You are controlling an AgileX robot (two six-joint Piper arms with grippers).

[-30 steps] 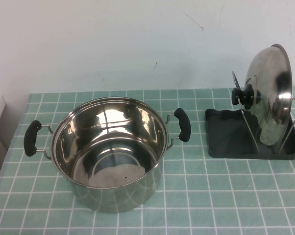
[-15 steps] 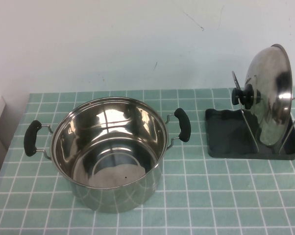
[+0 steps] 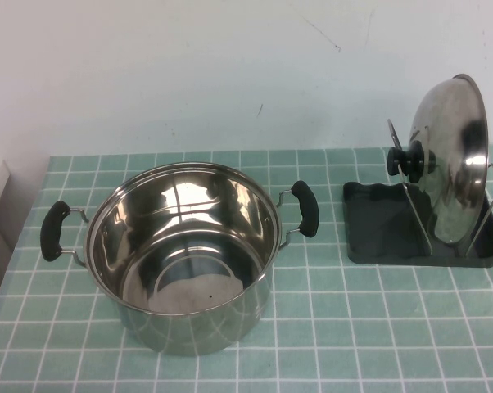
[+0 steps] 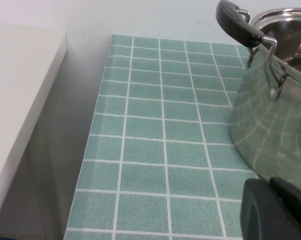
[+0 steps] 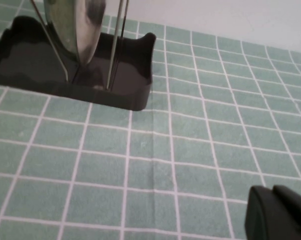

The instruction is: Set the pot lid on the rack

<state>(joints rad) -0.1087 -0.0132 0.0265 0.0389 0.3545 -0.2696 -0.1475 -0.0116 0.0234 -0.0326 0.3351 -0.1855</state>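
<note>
The shiny steel pot lid (image 3: pixel 451 155) with its black knob (image 3: pixel 404 160) stands on edge between the wire loops of the rack (image 3: pixel 377 229), on its dark grey tray at the right of the table. In the right wrist view the lid's lower edge (image 5: pixel 75 25) rests in the rack's tray (image 5: pixel 20 75). My right gripper (image 5: pixel 278 212) is shut and empty, low over the tiles, apart from the rack. My left gripper (image 4: pixel 273 210) is shut and empty, close beside the pot's wall. Neither gripper shows in the high view.
The deep steel pot (image 3: pixel 181 254) with two black side handles stands open at the table's middle left; it also shows in the left wrist view (image 4: pixel 275 115). A white counter (image 4: pixel 15 100) borders the table's left edge. A white wall runs behind.
</note>
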